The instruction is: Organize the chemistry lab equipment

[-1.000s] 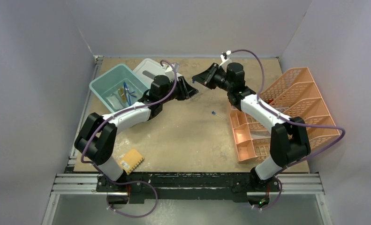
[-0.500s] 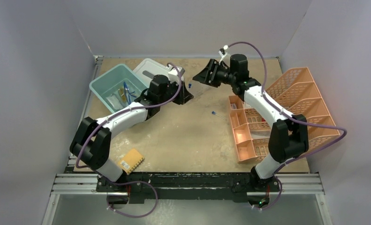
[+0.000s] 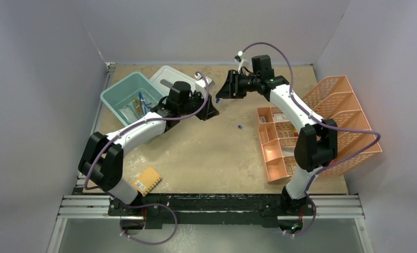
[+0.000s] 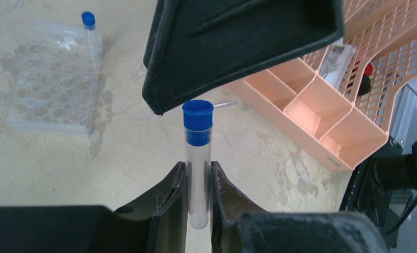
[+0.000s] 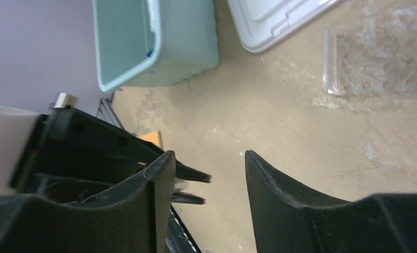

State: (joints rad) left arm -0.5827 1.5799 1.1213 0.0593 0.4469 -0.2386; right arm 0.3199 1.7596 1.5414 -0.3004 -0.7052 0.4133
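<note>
Left gripper (image 4: 198, 174): pinching the tube (image 4: 198, 158), with both fingers pressed on the clear glass low down.
Tube: held off the table (image 3: 206, 153) at far centre. Its blue cap (image 4: 197, 120) points away from the left fingers, toward the right gripper.
Right gripper (image 5: 207, 158): fingers spread with nothing between them. It hangs just past the cap, facing the left gripper. Cannot tell whether it touches the cap.
Rack (image 4: 48, 79): clear, many round wells, flat on the table at far centre, just beyond the left gripper.
Second tube (image 4: 91, 37): blue-capped, standing in a well at the rack's edge.
Loose tube (image 3: 243, 128): blue-capped, lying alone on bare table, nearer than the grippers and just left of the organiser.
Organiser (image 3: 274, 167): peach, on the right side, open compartments. There are small things in the far ones, too small to tell.
Basket (image 3: 343, 105): peach mesh, tiered and tilted, against the organiser's right side.
Bin (image 3: 119, 83): teal, far left. Small items (image 3: 137, 105) lie inside, some blue, too small to name.
Lid (image 3: 166, 74): white, flat on the table, just right of the bin, partly under the left arm.
Sponge (image 3: 147, 181): yellow-orange waffle square, near left, beside the left arm's base, well apart from everything else.
</note>
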